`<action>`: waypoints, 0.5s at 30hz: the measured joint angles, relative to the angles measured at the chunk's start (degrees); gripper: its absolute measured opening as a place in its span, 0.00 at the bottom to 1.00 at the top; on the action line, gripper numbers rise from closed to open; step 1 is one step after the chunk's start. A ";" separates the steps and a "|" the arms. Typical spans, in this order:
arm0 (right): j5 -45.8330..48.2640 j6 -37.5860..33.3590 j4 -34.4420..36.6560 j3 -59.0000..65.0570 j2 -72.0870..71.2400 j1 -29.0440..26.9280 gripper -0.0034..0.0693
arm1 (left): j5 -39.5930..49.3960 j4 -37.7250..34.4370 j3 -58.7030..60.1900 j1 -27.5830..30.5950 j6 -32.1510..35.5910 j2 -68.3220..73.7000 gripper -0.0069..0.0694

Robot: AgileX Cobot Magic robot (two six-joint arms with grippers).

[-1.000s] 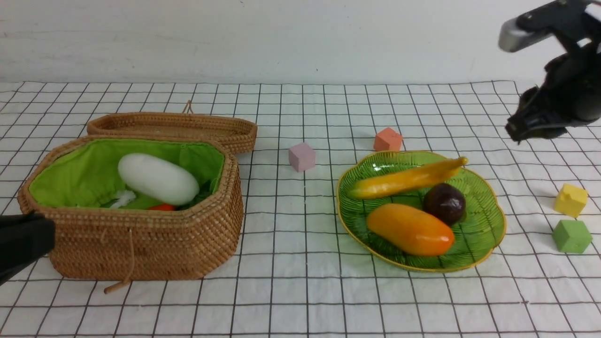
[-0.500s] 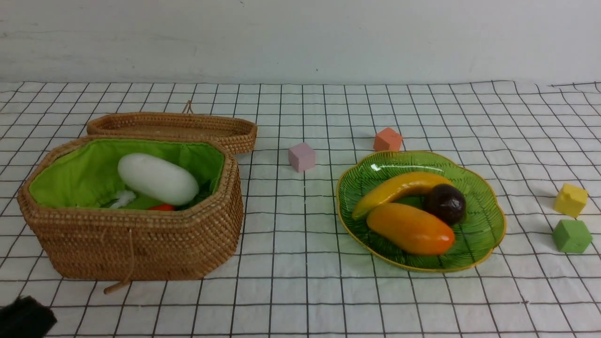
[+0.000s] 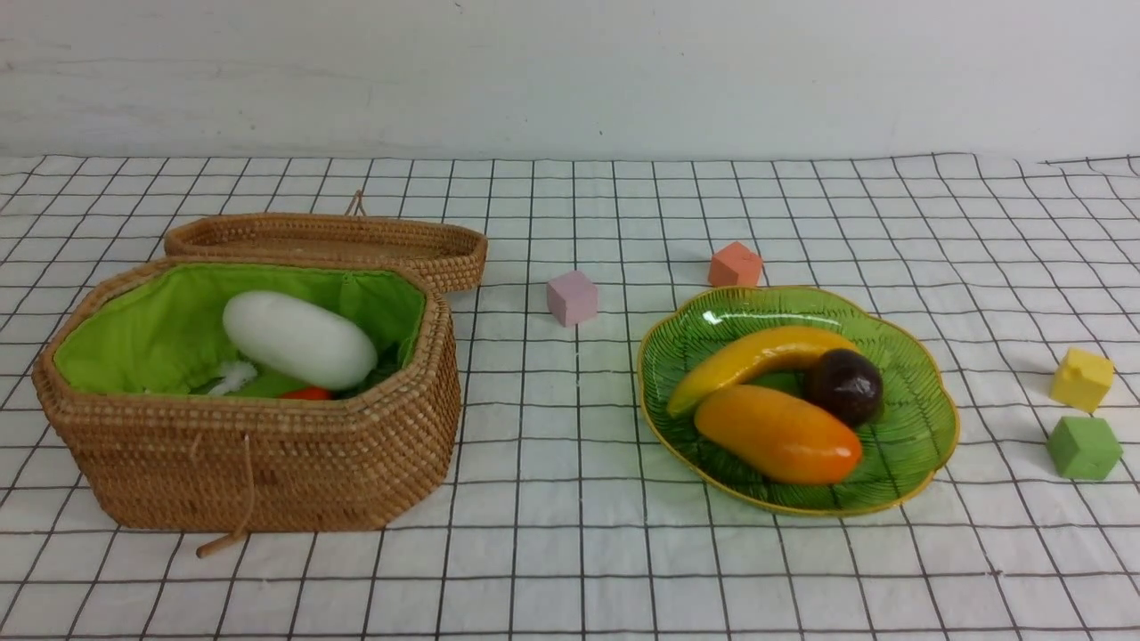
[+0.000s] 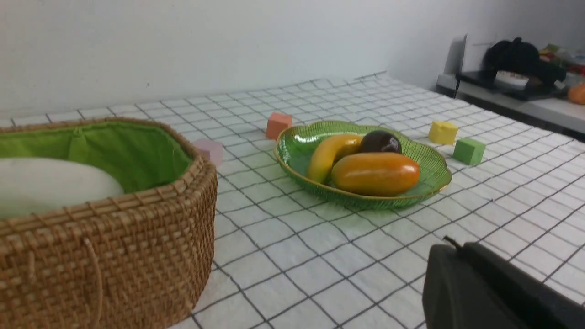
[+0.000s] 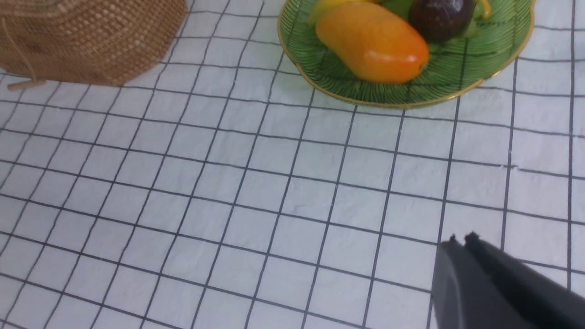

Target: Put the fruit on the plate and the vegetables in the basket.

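The fruit lies on the plate at the right of centre in the front view: the banana runs along the far side, the mango lies on the near side touching it, and the mangosteen sits at the right end of both, touching them. The basket stands at the left of the frame with its green lining open to view. Inside it the radish lies on top, a strip of pale green cucumber shows beneath it, and a bit of orange carrot pokes out just beside that. The lid lies flat on the table right behind the basket.

Four cubes rest on the checked cloth: a pink cube between basket and plate, an orange cube just behind the plate, and a yellow cube and green cube near each other at the right edge.

Neither arm shows in the front view. In its wrist view the left tool appears at the lower right, closed and empty, above bare cloth. The right tool appears at the lower right of its own view, its tips pressed together with nothing between them, well apart from the plate.
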 joint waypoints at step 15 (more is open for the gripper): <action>-7.89 0.06 -5.30 4.95 -5.34 0.00 0.05 | 6.28 0.00 0.00 0.00 0.00 0.00 0.07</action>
